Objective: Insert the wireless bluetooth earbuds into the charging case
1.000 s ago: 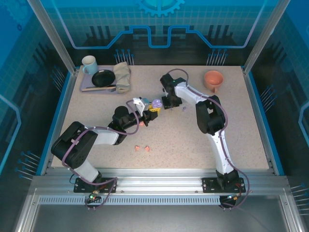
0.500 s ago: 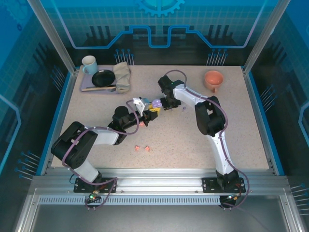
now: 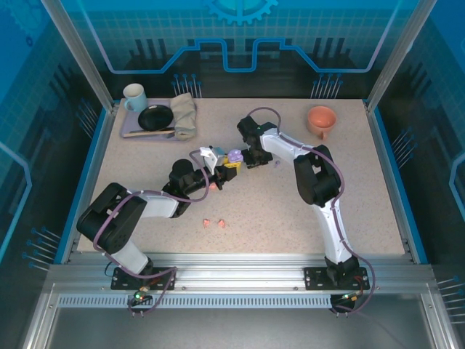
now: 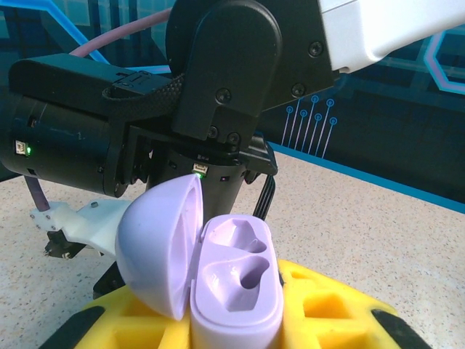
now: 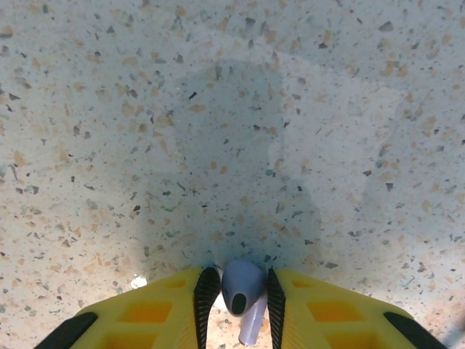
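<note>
- The left gripper [image 4: 232, 327] clamps the lilac charging case [image 4: 236, 291], its lid [image 4: 160, 247] open.
- The right gripper [image 5: 238, 299] straddles a lilac earbud [image 5: 242, 289] on the surface [image 5: 218, 109].
- Two pink earbuds [image 3: 213, 223] lie near the arms' bases.

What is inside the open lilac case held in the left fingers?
The lilac case shows two moulded wells, both empty. Its base is covered by the left fingers. A lilac earbud lies between the right fingers.

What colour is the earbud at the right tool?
The tiny plastic earbud is lilac purple, clearest in the right wrist view.
</note>
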You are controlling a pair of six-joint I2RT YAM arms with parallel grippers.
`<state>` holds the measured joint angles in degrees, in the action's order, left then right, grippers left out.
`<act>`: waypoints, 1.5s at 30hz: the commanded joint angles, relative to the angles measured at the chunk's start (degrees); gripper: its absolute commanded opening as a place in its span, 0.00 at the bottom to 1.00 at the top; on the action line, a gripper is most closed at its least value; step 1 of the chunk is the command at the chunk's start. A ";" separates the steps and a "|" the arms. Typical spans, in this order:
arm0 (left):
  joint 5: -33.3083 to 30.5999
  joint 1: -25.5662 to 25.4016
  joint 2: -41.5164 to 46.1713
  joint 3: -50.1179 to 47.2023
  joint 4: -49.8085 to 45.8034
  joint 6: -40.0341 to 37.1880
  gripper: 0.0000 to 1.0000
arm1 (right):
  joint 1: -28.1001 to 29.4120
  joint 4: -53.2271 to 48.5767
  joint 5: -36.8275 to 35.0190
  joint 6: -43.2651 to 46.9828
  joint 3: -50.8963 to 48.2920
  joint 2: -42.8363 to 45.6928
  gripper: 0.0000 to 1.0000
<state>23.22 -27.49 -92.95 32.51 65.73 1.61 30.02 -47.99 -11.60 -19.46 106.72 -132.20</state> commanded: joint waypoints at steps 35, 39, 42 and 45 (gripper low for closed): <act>1.58 0.46 0.40 1.40 -0.02 1.90 0.00 | -0.40 -5.02 -0.91 -3.65 6.87 -6.33 0.26; 1.74 0.42 0.39 1.45 -0.01 2.08 0.00 | -0.70 -5.01 -1.15 -4.13 7.44 -6.82 0.30; 1.78 0.43 0.40 1.49 -0.04 2.08 0.00 | -1.00 -5.01 -1.17 -4.35 7.87 -6.98 0.30; 1.81 0.41 0.40 1.51 -0.26 2.08 0.00 | -1.16 -5.12 -1.12 -4.42 8.46 -7.31 0.30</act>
<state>23.44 -27.46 -92.95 32.53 65.34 3.09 29.69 -54.63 -11.55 -22.83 114.10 -136.25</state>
